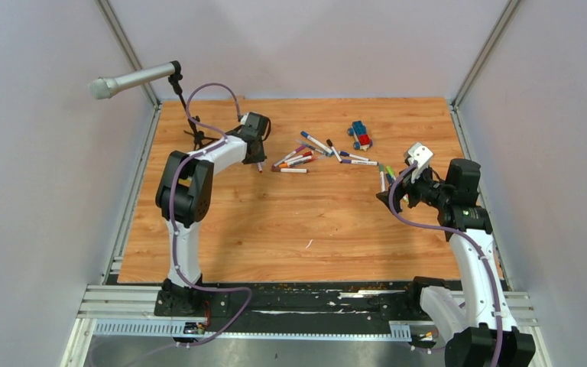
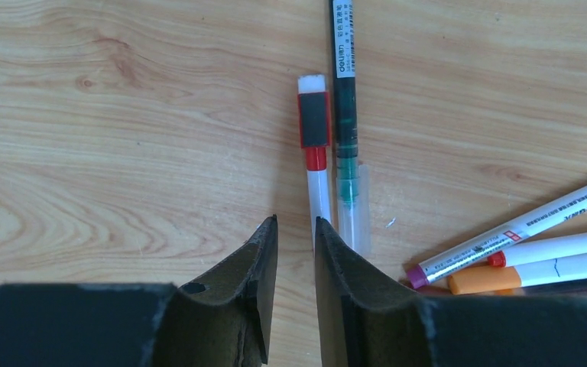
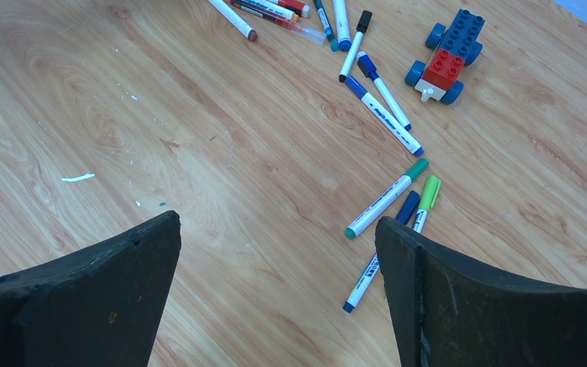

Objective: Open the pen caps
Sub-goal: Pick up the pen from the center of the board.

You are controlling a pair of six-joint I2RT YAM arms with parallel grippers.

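Most pens [image 1: 296, 160], scattered across the far middle of the surface [image 1: 275, 229], look capped, so nearly all the job remains. Left end effector [image 2: 296, 222] stands almost together at a red-capped pen [image 2: 315, 145]; whether it grips, I cannot tell. Right end effector [image 3: 277, 222] gapes wide, empty.

Wood-grain table [image 1: 290, 222] enclosed by plain pale-grey walls [image 1: 306, 46] meeting at aluminium corner posts [image 1: 126, 46], a microphone [image 1: 134, 79] on a stand [image 1: 195, 138] far left, a metal rail [image 1: 313, 300] along the near edge, under even, apparently overhead, light.
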